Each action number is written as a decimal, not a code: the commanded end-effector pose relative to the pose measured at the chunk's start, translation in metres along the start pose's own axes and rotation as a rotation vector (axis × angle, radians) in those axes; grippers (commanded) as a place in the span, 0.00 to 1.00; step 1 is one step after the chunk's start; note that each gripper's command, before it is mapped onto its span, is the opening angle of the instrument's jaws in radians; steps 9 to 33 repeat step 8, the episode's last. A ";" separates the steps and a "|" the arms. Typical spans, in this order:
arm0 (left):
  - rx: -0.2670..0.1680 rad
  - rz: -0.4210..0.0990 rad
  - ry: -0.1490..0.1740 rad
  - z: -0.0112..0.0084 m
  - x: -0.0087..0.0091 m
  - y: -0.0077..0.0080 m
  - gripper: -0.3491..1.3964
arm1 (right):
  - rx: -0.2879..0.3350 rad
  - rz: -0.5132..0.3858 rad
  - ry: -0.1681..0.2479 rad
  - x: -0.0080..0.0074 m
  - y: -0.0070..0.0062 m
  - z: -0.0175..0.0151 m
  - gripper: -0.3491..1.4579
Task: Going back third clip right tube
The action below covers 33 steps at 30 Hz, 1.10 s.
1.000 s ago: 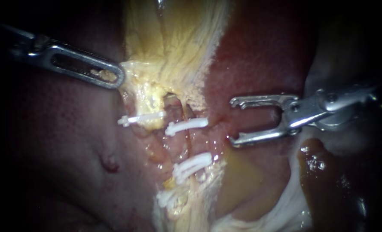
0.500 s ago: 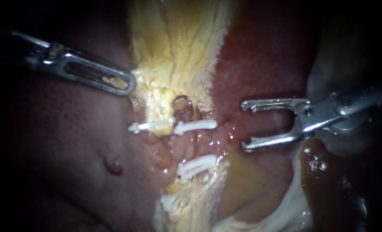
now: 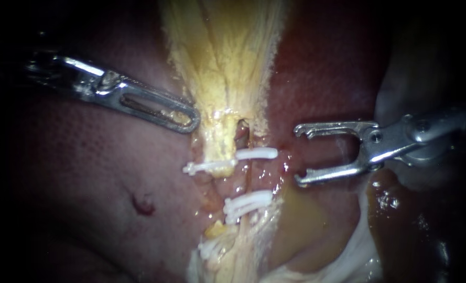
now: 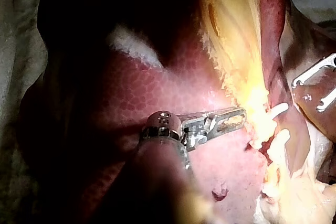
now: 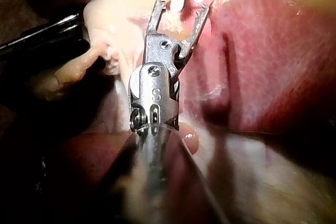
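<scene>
My left instrument comes in from the left, its slotted jaws shut on the edge of the yellow fatty tissue, which hangs stretched into a narrow band. Below that band the right tube carries a white clip, with a pair of clips further down. Another clip sits to the left. My right instrument stands just right of the upper clip, jaws wide open and empty. In the right wrist view those open jaws frame the clips ahead of them.
Dark red liver spreads to the left, with a small dark spot. Brown wet tissue and a pale membrane lie under my right instrument. In the left wrist view the right instrument's jaws show beyond the yellow tissue.
My left instrument has moved right and down, drawing the yellow tissue and the clips toward the right instrument. The right instrument shifted slightly right a second ago and has held open since.
</scene>
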 end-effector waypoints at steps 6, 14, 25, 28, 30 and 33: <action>0.000 -0.001 0.000 -0.0001 -0.0001 -0.0002 0.00 | 0.000 0.000 0.000 0.0001 -0.0001 0.0000 0.47; 0.001 -0.001 0.000 -0.0002 -0.0001 -0.0003 0.00 | 0.000 0.000 0.000 0.0001 -0.0001 0.0000 0.47; 0.001 -0.001 0.000 -0.0002 -0.0001 -0.0003 0.00 | 0.000 0.000 0.000 0.0001 -0.0001 0.0000 0.47; 0.001 -0.001 0.000 -0.0002 -0.0001 -0.0003 0.00 | 0.000 0.000 0.000 0.0001 -0.0001 0.0000 0.47; 0.001 -0.001 0.000 -0.0002 -0.0001 -0.0003 0.00 | 0.000 0.000 0.000 0.0001 -0.0001 0.0000 0.47; 0.001 -0.001 0.000 -0.0002 -0.0001 -0.0003 0.00 | 0.000 0.000 0.000 0.0001 -0.0001 0.0000 0.47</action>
